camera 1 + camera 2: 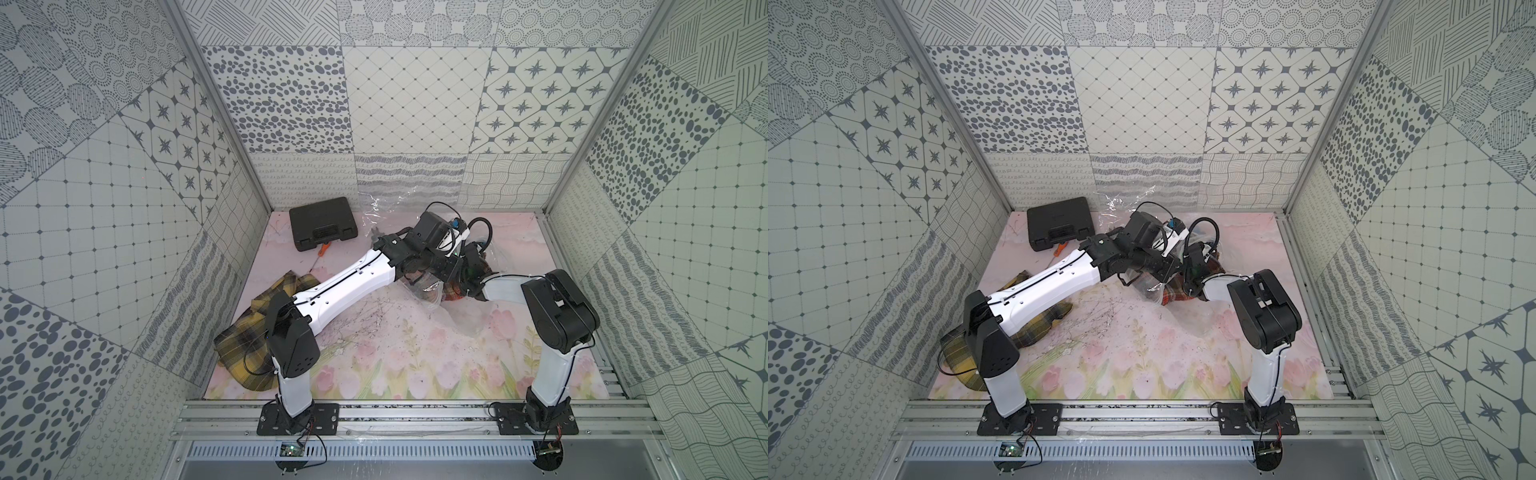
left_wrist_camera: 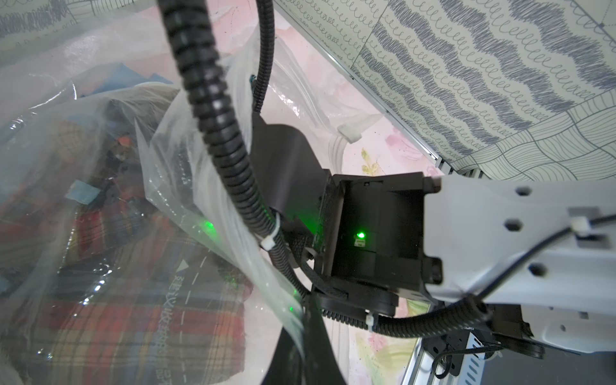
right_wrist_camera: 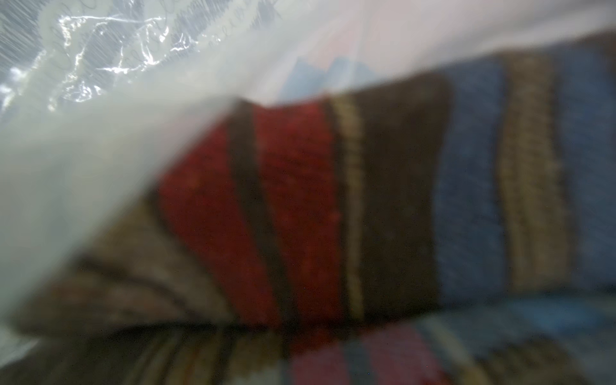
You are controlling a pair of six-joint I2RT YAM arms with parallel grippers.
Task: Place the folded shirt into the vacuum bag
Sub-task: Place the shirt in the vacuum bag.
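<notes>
Take the table [image 1: 415, 353] as a dial in the top views, with twelve at the back wall and six at the arms' bases. The vacuum bag [image 1: 376, 203] sits between twelve and one o'clock. Its clear, crinkled film rises against the back wall and spills forward toward the middle.

The shirt [image 2: 133, 300] (red, blue and tan plaid) lies inside the bag. The left wrist view shows the checks through the film and its printed markings. The right wrist view is badly blurred and shows the cloth close up with film arching over it. In both top views a corner of the plaid shows by the bag's mouth, close against the right arm's wrist.

The left gripper [image 2: 301, 336] is closed. Taut film runs down into its black finger, so it is pinching the bag's edge. The right gripper [image 1: 473, 270] is pushed in among film and shirt. Its fingers are hidden but stand part open, and I cannot tell whether they grip anything.

A yellow plaid cloth [image 1: 245, 340] lies at eight o'clock, partly beneath the left arm. A black case [image 1: 324, 222] lies closed at eleven o'clock. An orange-handled tool [image 1: 324, 248] lies touching or just beside the case's near edge.
</notes>
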